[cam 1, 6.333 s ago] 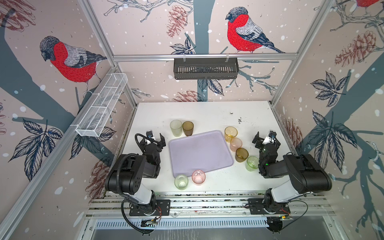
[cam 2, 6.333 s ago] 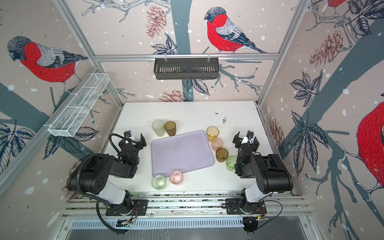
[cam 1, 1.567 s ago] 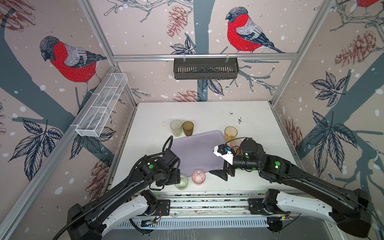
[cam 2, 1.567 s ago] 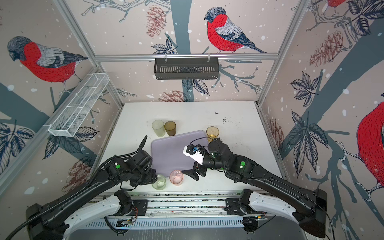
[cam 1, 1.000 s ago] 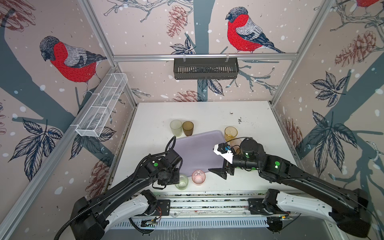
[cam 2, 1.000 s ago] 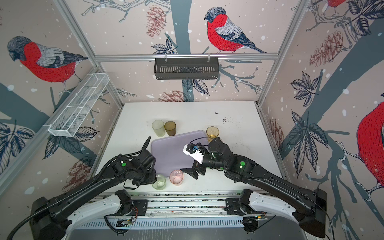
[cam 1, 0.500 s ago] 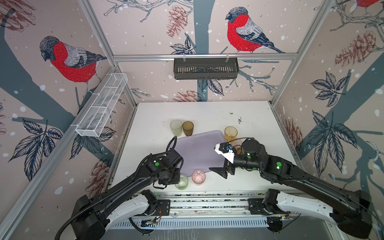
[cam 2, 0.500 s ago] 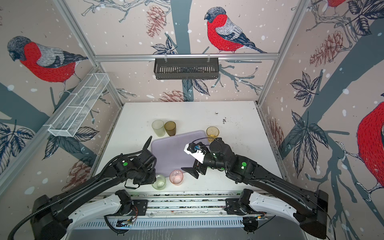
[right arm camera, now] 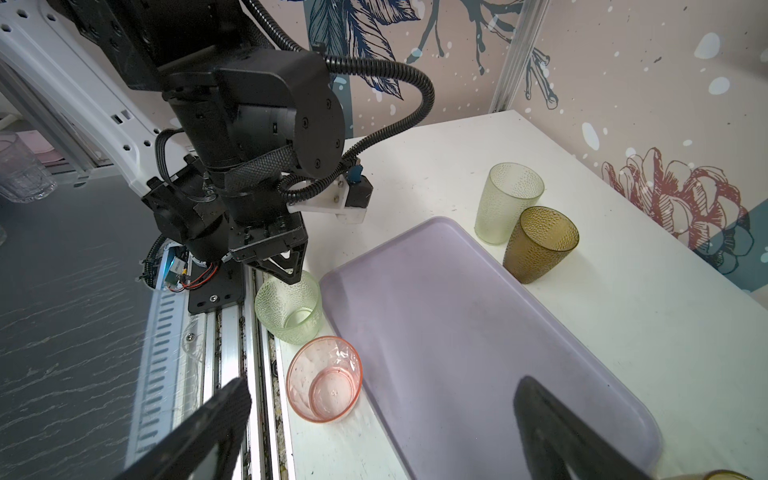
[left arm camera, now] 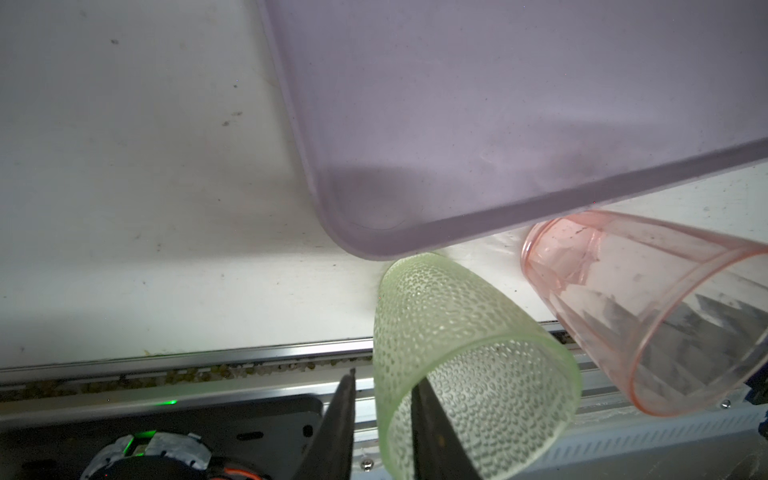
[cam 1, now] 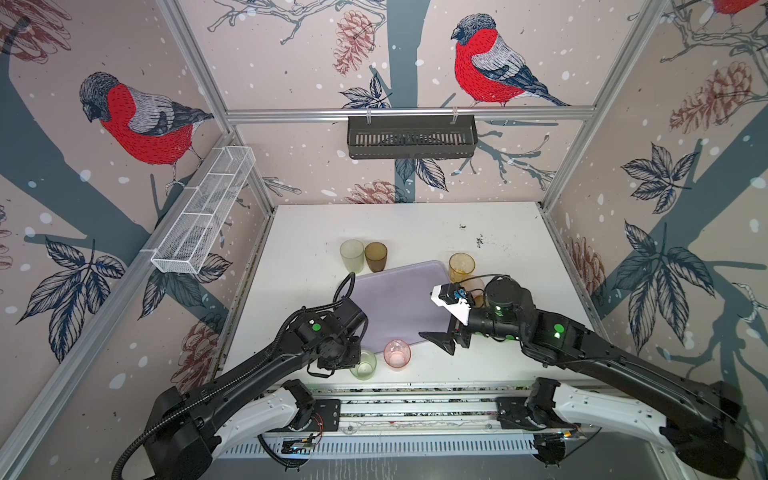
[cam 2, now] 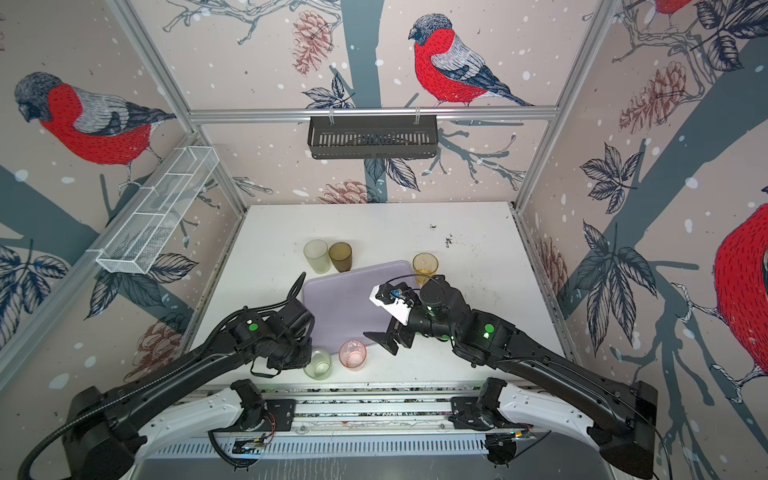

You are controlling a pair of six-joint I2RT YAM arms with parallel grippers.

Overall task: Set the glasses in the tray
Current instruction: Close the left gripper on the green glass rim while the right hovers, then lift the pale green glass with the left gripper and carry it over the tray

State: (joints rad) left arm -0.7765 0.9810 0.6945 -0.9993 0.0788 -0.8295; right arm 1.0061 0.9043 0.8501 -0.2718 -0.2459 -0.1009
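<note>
The lavender tray [cam 1: 399, 299] [cam 2: 345, 307] lies mid-table with nothing in it. At its near left corner stands a pale green glass [cam 1: 365, 365] [left arm camera: 457, 316] [right arm camera: 289, 307]. My left gripper [cam 1: 353, 360] [left arm camera: 384, 378] [right arm camera: 286, 270] straddles that glass's rim, one finger inside and one outside. A sliver of gap still shows at the outer finger. Beside it stands a pink glass [cam 1: 397, 354] [right arm camera: 324, 380]. My right gripper [cam 1: 444, 343] [right arm camera: 382, 384] hovers wide open above the tray's near edge, just right of the pink glass.
More glasses ring the tray: pale green [cam 1: 351, 255] and brown [cam 1: 376, 256] at its far left, amber [cam 1: 461, 267] and peach [cam 1: 473, 284] at its right. A black slotted basket [cam 1: 411, 137] and a white wire basket [cam 1: 203, 216] hang on the walls. The table's front rail [cam 1: 415, 390] is close.
The left jaws have narrowed around the rim of the pale green glass. The right arm has risen and swung in to the tray's near edge and its jaws stay wide.
</note>
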